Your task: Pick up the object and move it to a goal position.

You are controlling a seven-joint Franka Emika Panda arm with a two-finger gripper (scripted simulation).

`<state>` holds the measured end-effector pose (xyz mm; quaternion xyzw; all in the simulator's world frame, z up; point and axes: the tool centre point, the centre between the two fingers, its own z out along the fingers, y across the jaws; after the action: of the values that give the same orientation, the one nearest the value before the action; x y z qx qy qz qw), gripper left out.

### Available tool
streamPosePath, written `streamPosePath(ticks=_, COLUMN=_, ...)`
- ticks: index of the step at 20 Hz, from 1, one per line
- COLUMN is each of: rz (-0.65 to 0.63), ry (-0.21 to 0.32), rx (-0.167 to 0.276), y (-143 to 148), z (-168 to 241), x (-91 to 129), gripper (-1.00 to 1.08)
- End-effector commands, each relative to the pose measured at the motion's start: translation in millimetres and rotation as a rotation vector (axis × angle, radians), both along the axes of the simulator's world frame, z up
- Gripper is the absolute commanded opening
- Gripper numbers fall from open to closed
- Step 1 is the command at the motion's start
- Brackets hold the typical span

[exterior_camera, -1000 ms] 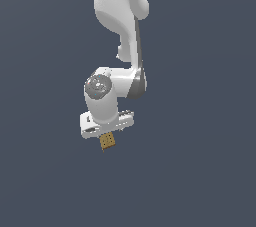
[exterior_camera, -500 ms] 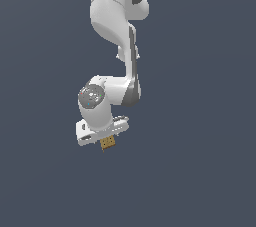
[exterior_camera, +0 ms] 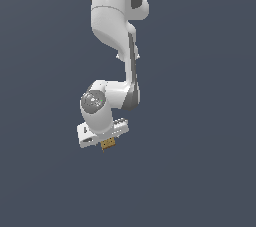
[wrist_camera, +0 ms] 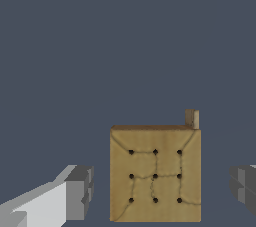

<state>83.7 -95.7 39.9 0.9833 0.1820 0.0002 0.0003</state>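
Note:
The object (wrist_camera: 155, 173) is a tan-brown, cube-like block with nine dark dots on its face. In the wrist view it sits between my two grey fingertips (wrist_camera: 80, 191), with a visible gap on each side, so nothing grips it. A small tan tab (wrist_camera: 192, 119) sticks out at one far corner of the block. In the exterior view the block (exterior_camera: 108, 144) shows just under the white hand of my gripper (exterior_camera: 105, 141), which is open and straddles it. The fingers themselves are mostly hidden by the hand there.
The white arm (exterior_camera: 117, 26) reaches down from the top of the exterior view. Everything around it is a plain dark grey-blue surface. No goal marker or other object shows.
The hand has come down closer onto the block and shifted slightly toward the exterior view's left. The block has stayed roughly where it was.

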Motion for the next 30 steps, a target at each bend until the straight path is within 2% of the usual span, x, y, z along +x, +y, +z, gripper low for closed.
streamPosePath(ticks=1, rz=0.001, ry=0.001, rx=0.0, y=0.2, z=-14.4, x=-0.8, gripper=1.0)
streamPosePath(ticks=9, rz=0.002, ry=0.001, rx=0.0, y=-0.4, z=-29.2, x=0.6, gripper=1.0)
streamPosePath(ticks=10, rz=0.002, ry=0.001, rx=0.0, y=-0.4, z=-29.2, x=0.6, gripper=-1.0)
streamPosePath(ticks=23, rz=0.002, ry=0.001, rx=0.001, y=2.2, z=-26.5, x=0.7, gripper=-1.0)
streamPosePath(ticks=30, rz=0.002, ry=0.001, rx=0.001, y=25.5, z=4.4, x=4.0, gripper=-1.0)
